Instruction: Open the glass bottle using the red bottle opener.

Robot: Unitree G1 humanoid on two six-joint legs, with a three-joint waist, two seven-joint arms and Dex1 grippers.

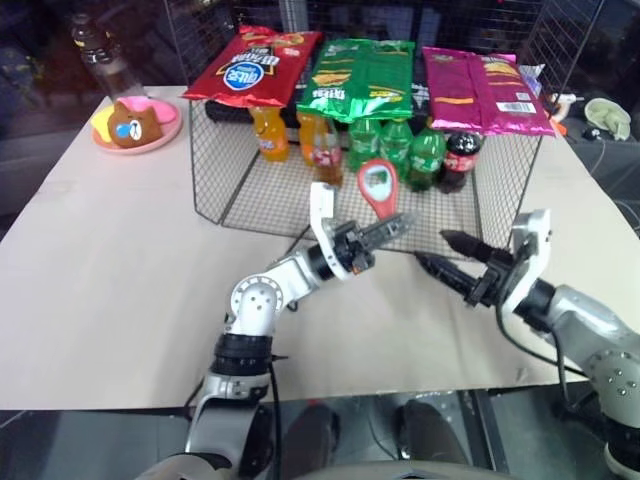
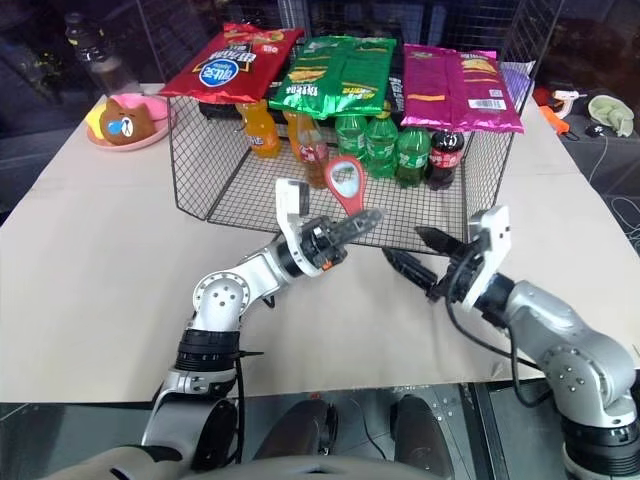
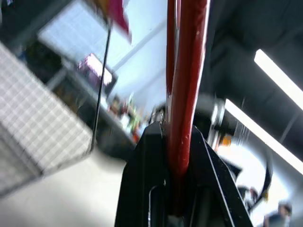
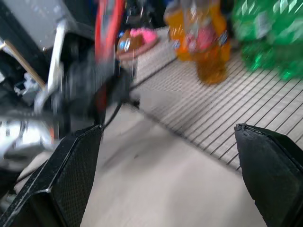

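A pale table (image 1: 120, 290) fills most of the head views, its far corners in sight and its near edge cut by the robot's arms. On its far half stands a black wire basket (image 1: 215, 165), open toward the robot, with three snack bags lying across its top: a red bag (image 1: 250, 65), a green bag (image 1: 362, 78) and a magenta bag (image 1: 480, 88). These bags hide the tops of the bottles standing under them, so no caps can be made out. Under the red bag are orange soda bottles (image 1: 268, 135), and beside them the glass bottle (image 1: 326, 155), amber with a red-and-white label, its neck lost behind the bag's edge; in the right wrist view it appears as a smeared amber shape. Farther along stand green bottles (image 1: 400, 150) and a dark cola bottle (image 1: 460, 160). On the far left corner a pink plate (image 1: 165, 135) carries a brown bear-shaped toy (image 1: 132, 122). The left gripper (image 1: 400, 225) is raised in front of the basket, its jaws pressed together on the handle of the red bottle opener (image 1: 378, 190), whose rounded head stands up before the green bottles, partly covering them. The right gripper (image 1: 440, 252) hangs just beside it, apart from it, with jaws spread wide and nothing between them.
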